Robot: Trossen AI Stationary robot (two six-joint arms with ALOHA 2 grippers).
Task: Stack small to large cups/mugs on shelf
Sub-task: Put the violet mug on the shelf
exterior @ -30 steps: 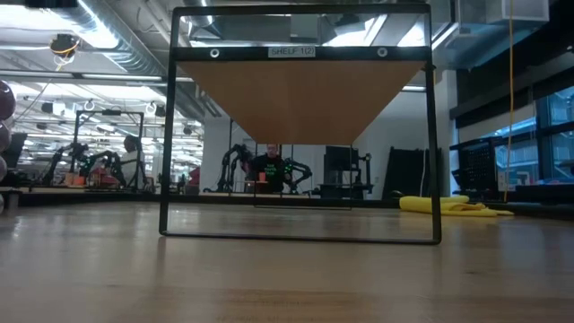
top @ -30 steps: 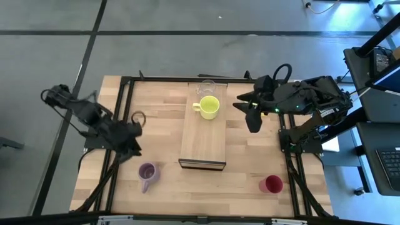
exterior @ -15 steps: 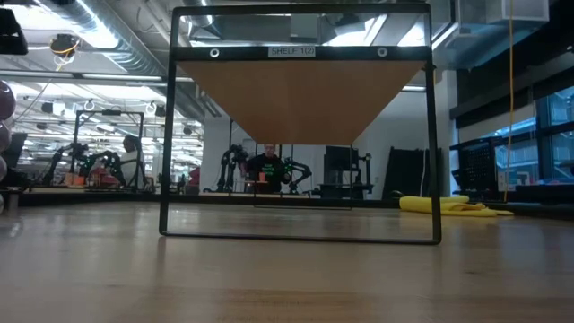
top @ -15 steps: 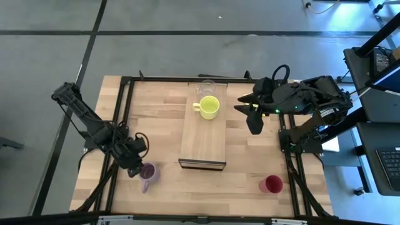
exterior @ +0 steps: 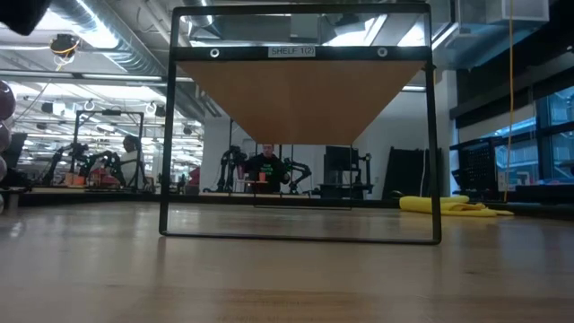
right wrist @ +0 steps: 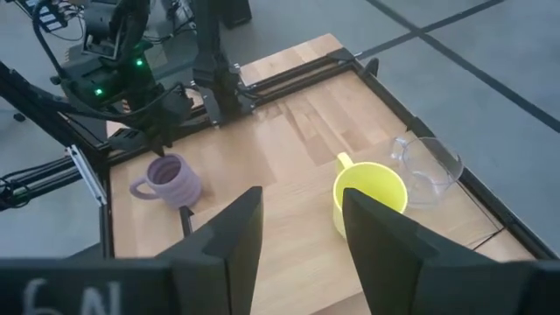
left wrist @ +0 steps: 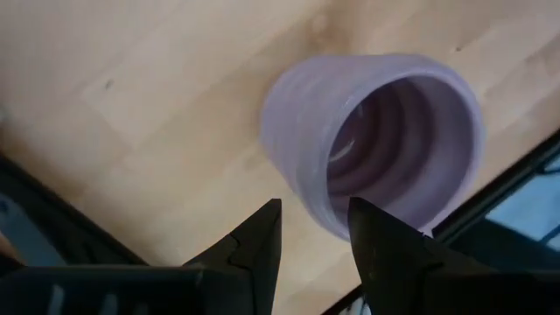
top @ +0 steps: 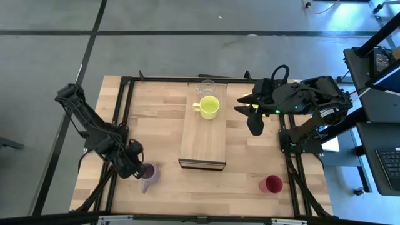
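standing two up: glass cup (top: 207,87) and yellow-green mug (top: 209,107) on shelf (top: 202,145); purple mug (top: 148,173) and red cup (top: 273,184) left on counter (top: 159,119). left gripper (top: 132,167) open at purple mug, right gripper (top: 254,124) spread, empty.

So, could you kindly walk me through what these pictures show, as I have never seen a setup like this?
It is a robot with two dark arms at a wooden table, each ending in a two-finger gripper. One camera looks straight down, one sits at table height, and one rides on each wrist. On the table stands a narrow wooden shelf holding a clear glass cup and a yellow-green mug. A purple mug and a red cup stand on the tabletop. The left gripper is open at the purple mug's rim, one finger on each side of the wall, not closed on it. The right gripper waits beside the shelf, open and empty.
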